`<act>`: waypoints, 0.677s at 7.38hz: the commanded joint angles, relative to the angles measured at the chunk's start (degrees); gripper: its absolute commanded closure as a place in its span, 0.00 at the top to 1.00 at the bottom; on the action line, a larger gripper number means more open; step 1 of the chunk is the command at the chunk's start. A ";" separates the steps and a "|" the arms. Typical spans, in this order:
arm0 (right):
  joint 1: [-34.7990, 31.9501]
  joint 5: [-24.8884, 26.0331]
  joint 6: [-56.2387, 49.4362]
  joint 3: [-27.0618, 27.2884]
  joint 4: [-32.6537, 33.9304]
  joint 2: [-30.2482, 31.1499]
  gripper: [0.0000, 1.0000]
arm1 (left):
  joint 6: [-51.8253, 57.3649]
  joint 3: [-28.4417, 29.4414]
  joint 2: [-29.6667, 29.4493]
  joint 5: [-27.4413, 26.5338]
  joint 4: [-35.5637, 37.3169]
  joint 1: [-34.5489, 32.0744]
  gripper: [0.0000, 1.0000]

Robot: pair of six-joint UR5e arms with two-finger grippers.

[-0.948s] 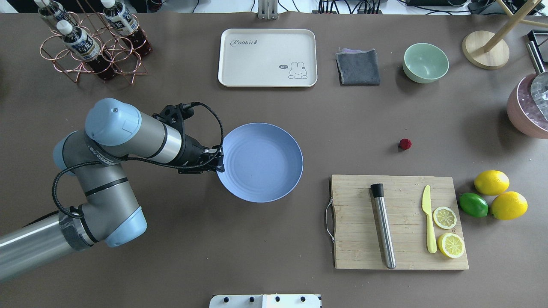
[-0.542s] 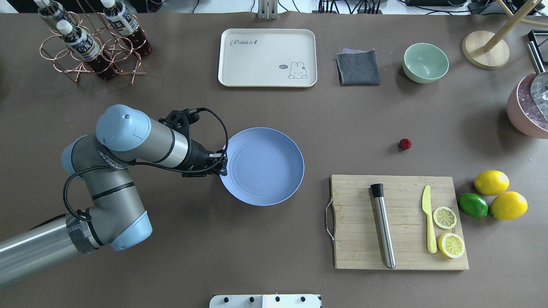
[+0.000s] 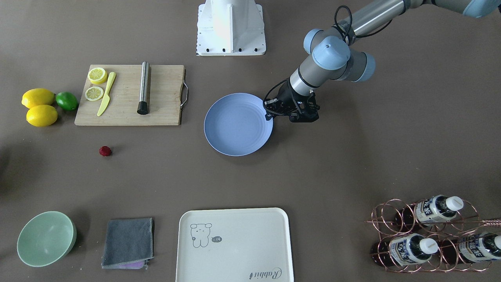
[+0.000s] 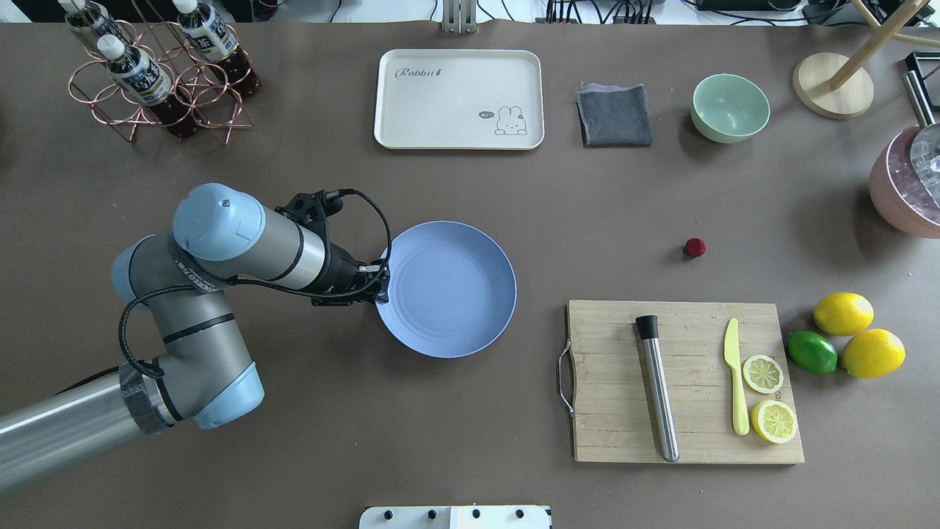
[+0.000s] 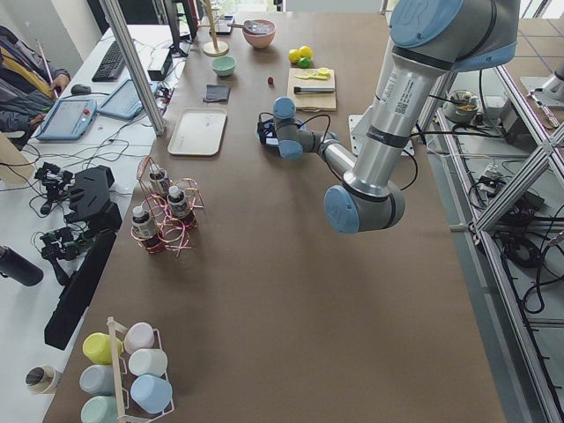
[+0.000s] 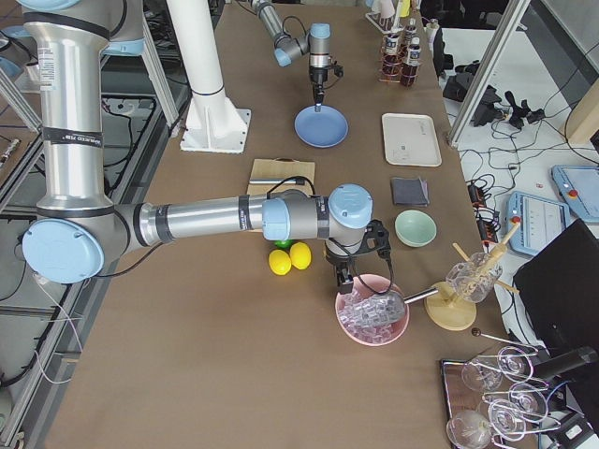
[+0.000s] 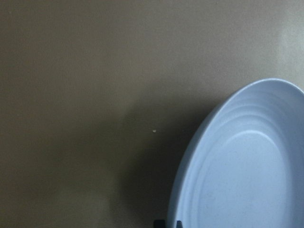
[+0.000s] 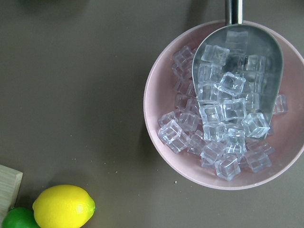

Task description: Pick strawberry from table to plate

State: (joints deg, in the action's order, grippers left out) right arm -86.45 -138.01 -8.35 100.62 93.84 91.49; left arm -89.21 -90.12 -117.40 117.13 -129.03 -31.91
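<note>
The strawberry [image 4: 695, 247], small and dark red, lies on the table [image 4: 587, 206] beyond the cutting board, far right of the plate [image 4: 448, 290]. My left gripper [image 4: 380, 283] is just opening on the blue plate's left rim, also visible from across the table, where the gripper [image 3: 269, 112] meets the plate [image 3: 236, 125]. The left wrist view shows the plate [image 7: 247, 171] with a shadow beneath its rim, as if that edge is raised. My right gripper [image 6: 350, 279] hangs over a pink bowl of ice; whether it is open or shut I cannot tell.
A wooden cutting board [image 4: 609, 411] carries a metal rod, yellow knife and lemon slices. Two lemons and a lime [image 4: 811, 351] lie right of it. At the back are a cream tray [image 4: 459, 99], grey cloth [image 4: 614, 115], green bowl [image 4: 730, 107] and bottle rack [image 4: 158, 81]. The pink ice bowl [image 4: 899, 191] sits far right.
My left arm has moved a little down, and the plate has shifted with it. The strawberry has not moved.
</note>
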 commanded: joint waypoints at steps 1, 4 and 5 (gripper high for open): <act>2.06 -0.85 1.83 -0.25 0.02 -1.39 1.00 | -0.17 -0.58 -0.02 0.02 0.36 -0.43 0.97; 11.79 -0.60 21.81 3.07 -1.11 -7.19 0.98 | 0.69 -2.78 0.77 3.00 7.08 -5.52 0.97; 16.09 -0.16 31.10 2.92 -8.43 -7.20 0.98 | 8.71 -2.96 2.16 3.27 7.13 -6.06 0.97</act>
State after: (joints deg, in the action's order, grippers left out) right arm -75.44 -138.55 12.24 102.94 91.29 85.13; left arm -86.77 -92.73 -116.34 119.56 -123.67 -36.66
